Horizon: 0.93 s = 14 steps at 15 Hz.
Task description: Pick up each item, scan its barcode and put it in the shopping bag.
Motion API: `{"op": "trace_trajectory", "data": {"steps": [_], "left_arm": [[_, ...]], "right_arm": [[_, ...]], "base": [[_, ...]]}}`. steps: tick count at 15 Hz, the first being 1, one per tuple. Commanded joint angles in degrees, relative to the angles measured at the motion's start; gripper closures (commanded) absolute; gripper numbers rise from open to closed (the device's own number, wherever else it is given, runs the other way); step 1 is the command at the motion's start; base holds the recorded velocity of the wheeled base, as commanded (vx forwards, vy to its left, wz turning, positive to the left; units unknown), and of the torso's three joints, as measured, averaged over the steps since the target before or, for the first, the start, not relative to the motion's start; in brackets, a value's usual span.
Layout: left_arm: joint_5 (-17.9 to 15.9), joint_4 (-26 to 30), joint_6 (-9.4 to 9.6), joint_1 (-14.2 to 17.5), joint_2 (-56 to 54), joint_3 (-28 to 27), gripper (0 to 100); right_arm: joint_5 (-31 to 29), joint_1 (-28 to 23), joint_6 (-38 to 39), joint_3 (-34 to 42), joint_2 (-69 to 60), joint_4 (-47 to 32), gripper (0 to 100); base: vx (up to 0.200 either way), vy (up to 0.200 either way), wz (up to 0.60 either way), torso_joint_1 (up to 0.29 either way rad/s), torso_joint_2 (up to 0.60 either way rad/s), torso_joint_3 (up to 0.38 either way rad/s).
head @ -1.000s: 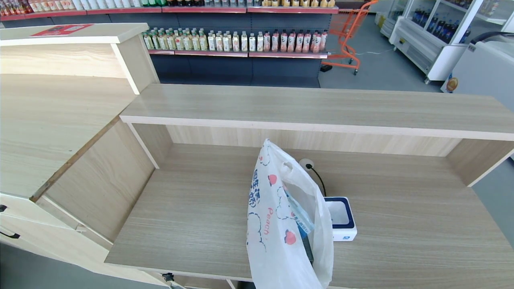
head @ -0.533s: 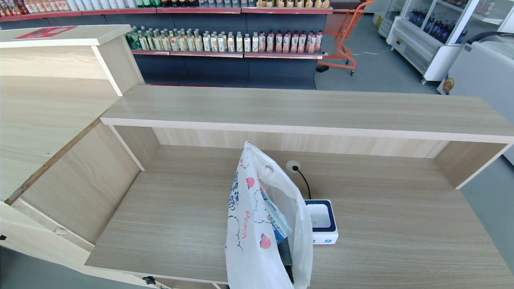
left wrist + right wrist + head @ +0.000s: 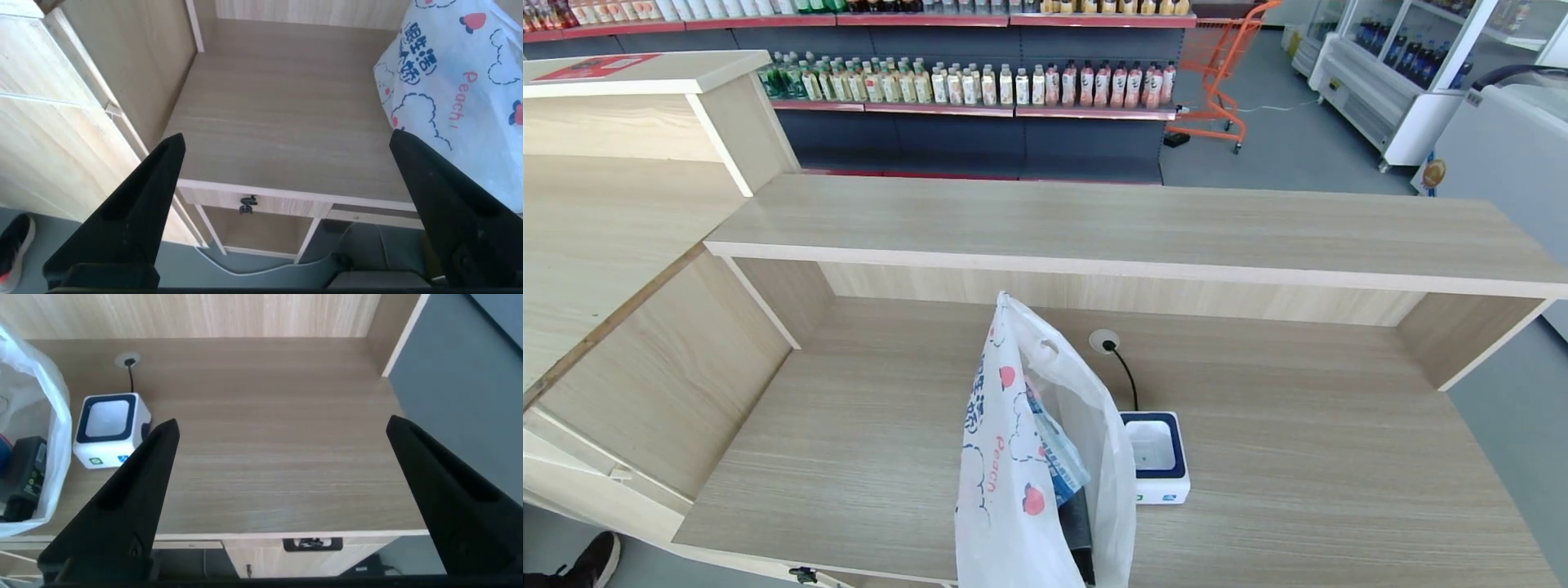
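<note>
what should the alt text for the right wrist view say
The right gripper, jaws wide open, hangs over a wooden counter. On it sit a white and blue scanner and, beside it, the open shopping bag with a dark box inside.

The left gripper has two matte black fingers, broad at the base and tapering to blunt tips. The right gripper carries the same black wedges.

thin crinkly plastic shopping bag; matt wood-grain counter; smooth glossy plastic scanner.
</note>
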<state>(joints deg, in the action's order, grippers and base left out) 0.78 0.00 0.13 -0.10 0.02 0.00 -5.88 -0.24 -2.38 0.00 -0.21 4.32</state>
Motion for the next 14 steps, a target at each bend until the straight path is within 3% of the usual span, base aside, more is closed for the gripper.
{"op": "trace_trajectory", "data": {"steps": [1, 4, 9, 14], "left_arm": [[0.01, 0.0, 0.13, 0.1, 0.06, 0.0, 0], [0.01, 0.0, -0.05, 0.1, -0.02, 0.0, 0], [0.01, 0.0, -0.13, 0.1, -0.02, 0.0, 0], [0.01, 0.0, -0.13, 0.1, -0.02, 0.0, 0]], "right_arm": [[-0.01, 0.07, -0.08, 0.0, 0.21, 0.08, 100], [-0.1, 0.07, 0.62, 0.0, 0.21, 0.08, 100], [-0.1, 0.07, 7.65, 0.0, 0.21, -2.38, 100], [4.03, 0.07, 2.2, 0.0, 0.21, -3.61, 100]], "base": [[0.0, 0.0, 0.0, 0.0, 0.0, 0.0], [0.2, 0.0, 0.0, -0.006, -0.01, 0.001], [0.0, 0.0, 0.0, 0.0, 0.0, 0.0], [0.0, 0.0, 0.0, 0.0, 0.0, 0.0]]}}
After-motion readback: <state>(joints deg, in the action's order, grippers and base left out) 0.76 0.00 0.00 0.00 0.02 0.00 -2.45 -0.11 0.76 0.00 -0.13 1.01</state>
